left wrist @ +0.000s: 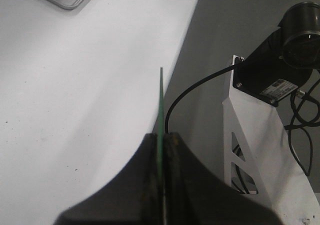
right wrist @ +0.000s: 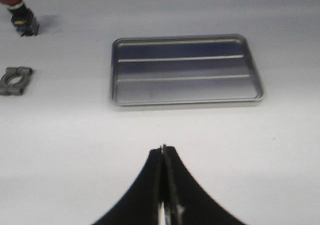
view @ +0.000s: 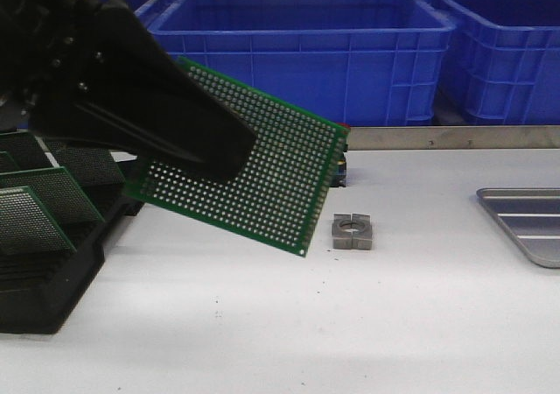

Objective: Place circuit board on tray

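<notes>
My left gripper (view: 232, 149) is shut on the green circuit board (view: 271, 179) and holds it tilted in the air above the table's left half. In the left wrist view the board (left wrist: 161, 100) shows edge-on between the shut fingers (left wrist: 150, 155). The silver tray (view: 529, 219) lies at the table's right edge, partly cut off; the right wrist view shows all of the tray (right wrist: 185, 70), and it holds nothing. My right gripper (right wrist: 163, 149) is shut and empty, hovering over bare table short of the tray. It is out of the front view.
A black slotted rack (view: 44, 236) with several more green boards stands at the left. A small grey metal clamp block (view: 353, 232) lies mid-table. A red-capped button switch (right wrist: 20, 15) stands behind it. Blue crates (view: 306, 44) line the back.
</notes>
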Controlling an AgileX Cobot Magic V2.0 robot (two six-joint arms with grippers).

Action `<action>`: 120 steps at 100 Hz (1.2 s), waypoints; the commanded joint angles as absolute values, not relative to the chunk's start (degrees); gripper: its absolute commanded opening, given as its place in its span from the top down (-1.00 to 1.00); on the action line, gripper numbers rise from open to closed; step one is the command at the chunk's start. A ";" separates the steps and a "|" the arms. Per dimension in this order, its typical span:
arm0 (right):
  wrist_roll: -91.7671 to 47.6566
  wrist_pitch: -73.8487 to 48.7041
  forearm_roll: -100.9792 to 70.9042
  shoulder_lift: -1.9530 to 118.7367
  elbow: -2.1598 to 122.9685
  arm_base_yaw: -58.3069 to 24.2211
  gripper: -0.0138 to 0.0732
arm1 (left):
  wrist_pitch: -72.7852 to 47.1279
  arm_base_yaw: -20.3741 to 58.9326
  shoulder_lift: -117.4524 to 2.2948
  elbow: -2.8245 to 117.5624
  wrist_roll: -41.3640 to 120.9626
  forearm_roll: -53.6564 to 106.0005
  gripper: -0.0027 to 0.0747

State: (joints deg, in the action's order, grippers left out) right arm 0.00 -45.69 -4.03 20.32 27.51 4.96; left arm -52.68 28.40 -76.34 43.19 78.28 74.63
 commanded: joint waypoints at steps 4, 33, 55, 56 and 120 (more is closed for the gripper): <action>-8.28 -43.51 -14.77 27.28 31.62 4.93 0.49 | -53.82 28.88 -75.17 44.97 78.36 78.42 0.97; -47.69 -46.58 -51.95 40.17 32.27 1.58 -0.53 | -53.82 28.88 -75.17 44.97 78.36 78.42 0.97; -75.19 -54.43 -66.70 49.77 32.27 -4.68 -0.53 | -53.82 28.88 -75.17 44.97 78.36 78.42 0.97; -76.13 -54.61 -67.05 50.46 32.27 -4.86 -0.53 | -53.82 28.88 -75.17 44.97 78.36 78.42 0.97; -80.00 -62.34 -69.73 79.57 49.46 -20.46 -0.47 | -54.19 28.88 -75.17 44.97 78.36 78.42 0.97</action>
